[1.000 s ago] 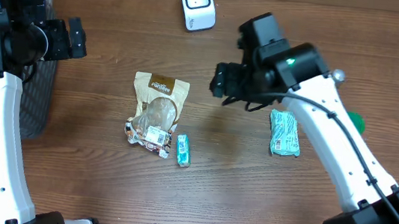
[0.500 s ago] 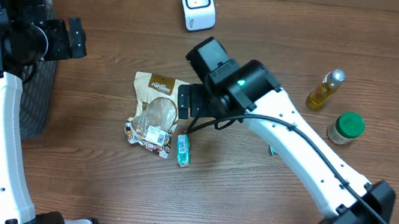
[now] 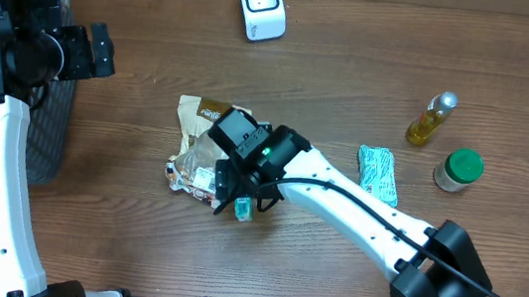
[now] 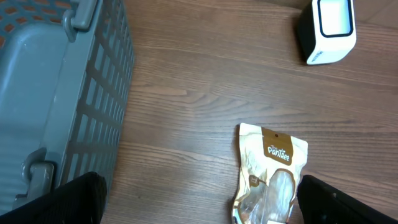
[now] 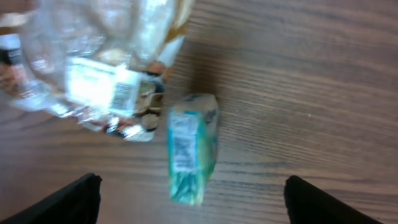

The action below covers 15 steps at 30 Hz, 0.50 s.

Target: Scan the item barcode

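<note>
A small green packet (image 5: 190, 154) with a barcode label lies flat on the wooden table, just right of a tan and clear snack bag (image 3: 204, 132). My right gripper (image 5: 194, 204) hangs open right above the packet, one finger on each side and neither touching it. In the overhead view the right gripper (image 3: 238, 196) hides most of the packet (image 3: 243, 211). The white barcode scanner (image 3: 262, 6) stands at the far edge. My left gripper (image 4: 205, 202) is open and empty, high over the table's left side, with the snack bag (image 4: 271, 174) off to its right.
A grey slatted basket (image 4: 56, 93) stands at the left edge. A teal wrapped packet (image 3: 378, 175), a small oil bottle (image 3: 430, 119) and a green-lidded jar (image 3: 459, 169) sit at the right. The scanner (image 4: 327, 28) shows at the left wrist view's top right.
My right arm has swept from the back right to the front left and come down over the small green packet. The teal packet, bottle and jar are now uncovered. The left arm has not moved.
</note>
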Each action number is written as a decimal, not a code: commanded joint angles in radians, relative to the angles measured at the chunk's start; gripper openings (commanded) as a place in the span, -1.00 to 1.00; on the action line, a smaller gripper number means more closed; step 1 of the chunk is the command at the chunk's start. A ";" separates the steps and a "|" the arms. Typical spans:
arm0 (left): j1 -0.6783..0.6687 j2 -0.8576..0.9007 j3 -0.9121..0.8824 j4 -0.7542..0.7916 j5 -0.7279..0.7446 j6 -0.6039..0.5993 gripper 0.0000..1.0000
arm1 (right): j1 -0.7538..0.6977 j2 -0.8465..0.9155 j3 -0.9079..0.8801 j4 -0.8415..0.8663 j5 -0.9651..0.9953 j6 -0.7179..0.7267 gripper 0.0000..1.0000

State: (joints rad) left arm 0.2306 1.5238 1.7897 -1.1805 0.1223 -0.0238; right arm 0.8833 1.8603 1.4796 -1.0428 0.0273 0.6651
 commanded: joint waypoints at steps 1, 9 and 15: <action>-0.003 0.001 0.011 0.003 -0.002 -0.006 0.99 | -0.007 0.005 -0.075 0.070 -0.009 0.068 0.75; -0.003 0.001 0.011 0.003 -0.002 -0.006 0.99 | -0.007 0.005 -0.206 0.276 -0.063 0.068 0.29; -0.003 0.001 0.011 0.003 -0.002 -0.006 0.98 | -0.007 0.005 -0.243 0.333 -0.063 0.068 0.02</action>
State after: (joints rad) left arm 0.2306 1.5238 1.7897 -1.1801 0.1223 -0.0238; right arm 0.8783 1.8622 1.2499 -0.7235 -0.0303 0.7311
